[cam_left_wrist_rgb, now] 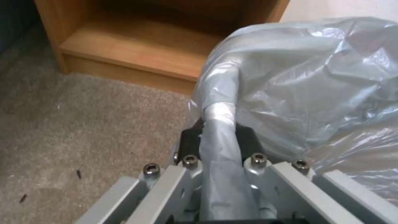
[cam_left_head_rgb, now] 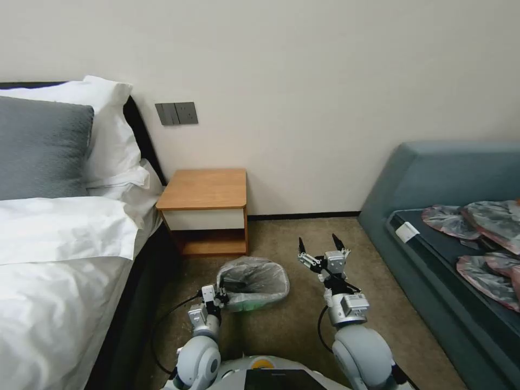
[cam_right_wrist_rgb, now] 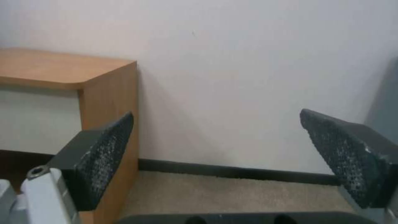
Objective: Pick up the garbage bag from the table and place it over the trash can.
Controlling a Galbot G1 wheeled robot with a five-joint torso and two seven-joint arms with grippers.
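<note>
Left claw [cam_left_wrist_rgb: 219, 140] low, pinching garbage bag [cam_left_head_rgb: 254, 281] rim at trash can; right claw [cam_left_head_rgb: 320, 246] raised, spread

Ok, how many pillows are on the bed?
2 visible: a grey pillow in front at the bed's head, and a white pillow behind it against the headboard. More may be hidden past the picture's left edge.

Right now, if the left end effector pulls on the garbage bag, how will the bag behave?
Probably floppy: the garbage bag is thin, crinkled film, bunched into a strip inside the shut left end effector. It looks light, so a pull may lift it off the trash can. It could stretch or tear.
</note>
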